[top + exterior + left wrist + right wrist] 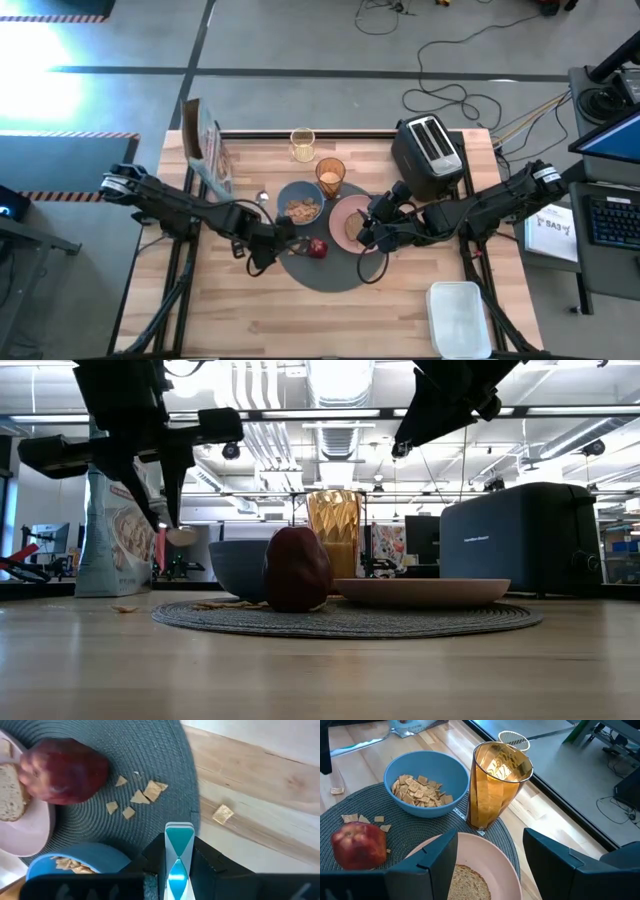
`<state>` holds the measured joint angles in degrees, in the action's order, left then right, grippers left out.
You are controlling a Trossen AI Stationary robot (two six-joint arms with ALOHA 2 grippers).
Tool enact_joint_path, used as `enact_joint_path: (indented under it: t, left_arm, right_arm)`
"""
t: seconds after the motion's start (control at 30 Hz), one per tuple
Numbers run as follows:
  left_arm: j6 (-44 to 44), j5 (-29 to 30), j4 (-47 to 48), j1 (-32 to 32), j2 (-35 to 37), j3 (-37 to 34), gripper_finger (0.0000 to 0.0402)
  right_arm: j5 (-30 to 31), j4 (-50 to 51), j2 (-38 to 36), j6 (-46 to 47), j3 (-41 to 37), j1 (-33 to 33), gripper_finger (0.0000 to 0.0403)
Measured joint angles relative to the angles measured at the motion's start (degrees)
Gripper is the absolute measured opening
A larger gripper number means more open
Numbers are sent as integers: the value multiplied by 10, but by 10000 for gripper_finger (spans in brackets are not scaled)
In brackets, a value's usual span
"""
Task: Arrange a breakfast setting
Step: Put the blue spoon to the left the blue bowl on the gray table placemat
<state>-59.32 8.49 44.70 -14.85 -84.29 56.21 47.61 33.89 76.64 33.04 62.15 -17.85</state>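
metal spoon (182, 536) in nearly closed left pincer (165, 520)

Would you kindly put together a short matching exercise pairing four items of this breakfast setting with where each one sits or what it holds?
Things:
1. red apple
2. toast slice
3. small blue bowl
4. amber tumbler

Places or states:
A. lying on the pink plate
B. filled with cereal squares
C. standing upright at the mat's edge, behind the plate
D. directly on the dark-grey mat, with loose cereal pieces beside it

Pairs: 1-D, 2-A, 3-B, 4-C
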Motion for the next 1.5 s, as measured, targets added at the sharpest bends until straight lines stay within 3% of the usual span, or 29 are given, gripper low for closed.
enact_joint_path:
  t: [0.33, 0.83, 1.5]
  left_arm:
    - [25, -17, -65, 0, -4, -36, 43]
    - [20, -14, -67, -1, -98, -27, 43]
    - [13, -14, -75, 3, -94, -24, 63]
  right_arm:
    - [0, 0, 0, 0, 0, 0, 215]
    - [0, -1, 0, 0, 0, 0, 215]
    - [0, -3, 0, 0, 0, 0, 215]
